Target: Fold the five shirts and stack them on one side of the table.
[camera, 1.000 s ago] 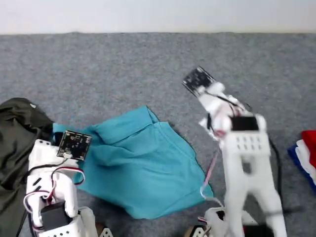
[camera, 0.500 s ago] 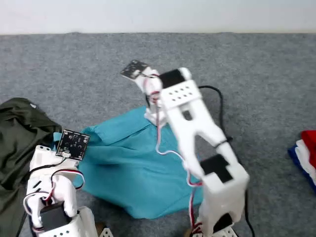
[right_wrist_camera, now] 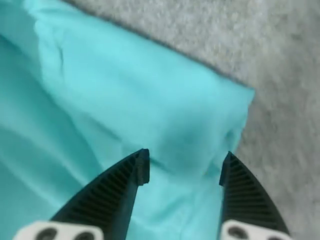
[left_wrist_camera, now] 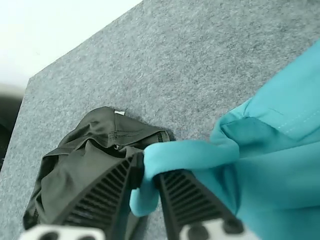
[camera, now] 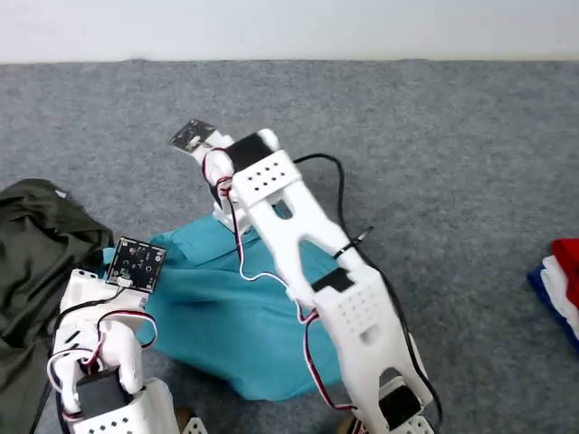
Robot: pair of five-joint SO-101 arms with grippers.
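Teal shirt [camera: 213, 325] spread mid-table on the grey felt [camera: 434, 145].
Left gripper [left_wrist_camera: 149, 176] clamps a fold at its edge beside the dark green shirt [left_wrist_camera: 75, 155]; right gripper [right_wrist_camera: 184, 167] hangs spread-jawed over its far edge.

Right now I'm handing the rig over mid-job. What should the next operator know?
Left claw: shut on an edge of the teal shirt.
Right claw: open, just above the teal shirt's far corner, gripping nothing.
The teal shirt lies rumpled mid-table, unfolded. The dark green shirt is a crumpled heap beside the left arm. The red, white and blue pile at the right edge looks already stacked.
Left to do: fold teal, then dark green, and add both to the pile.
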